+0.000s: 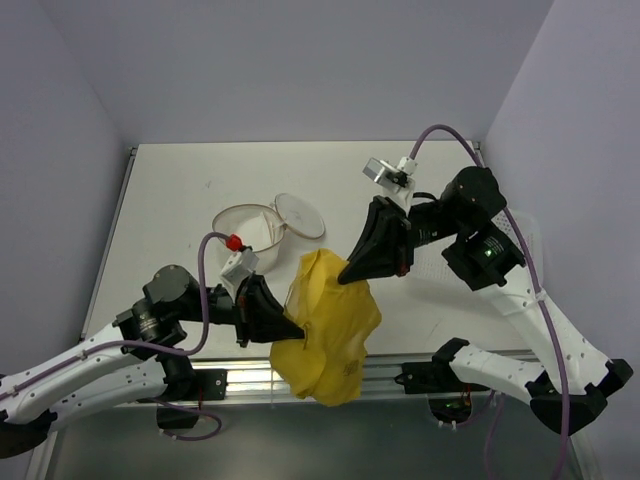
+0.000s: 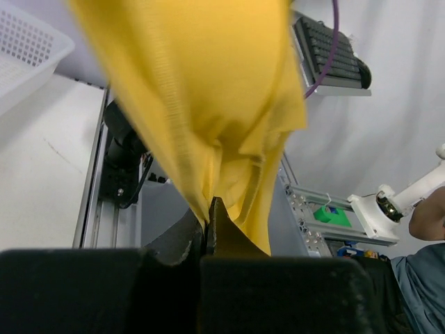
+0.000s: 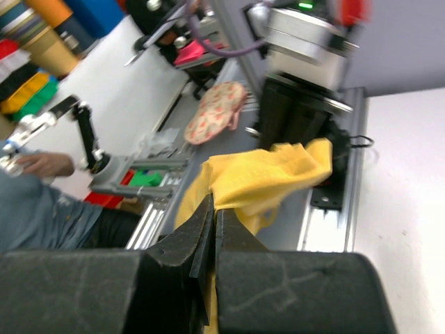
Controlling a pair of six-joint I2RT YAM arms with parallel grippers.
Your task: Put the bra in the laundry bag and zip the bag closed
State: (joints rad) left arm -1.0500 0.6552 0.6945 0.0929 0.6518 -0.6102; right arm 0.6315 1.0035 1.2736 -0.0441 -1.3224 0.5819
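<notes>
Both jaws pinched shut on the bra [image 1: 330,340]; it hangs slack between left gripper [image 1: 294,325] and right gripper [image 1: 345,278]. I see the laundry bag [image 1: 240,215] just beyond the left jaws, apparently without the bra. I judge loading and zipping are both left.

The left arm [image 1: 100,368] and right arm [image 1: 545,335] have white links and black joints, with purple cables [image 1: 203,290] behind the black wedge-shaped left gripper [image 1: 299,330] and right gripper [image 1: 346,278].

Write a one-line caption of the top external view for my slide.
The left gripper and right gripper both pinch the yellow bra; the laundry bag lies on the table behind it.
</notes>
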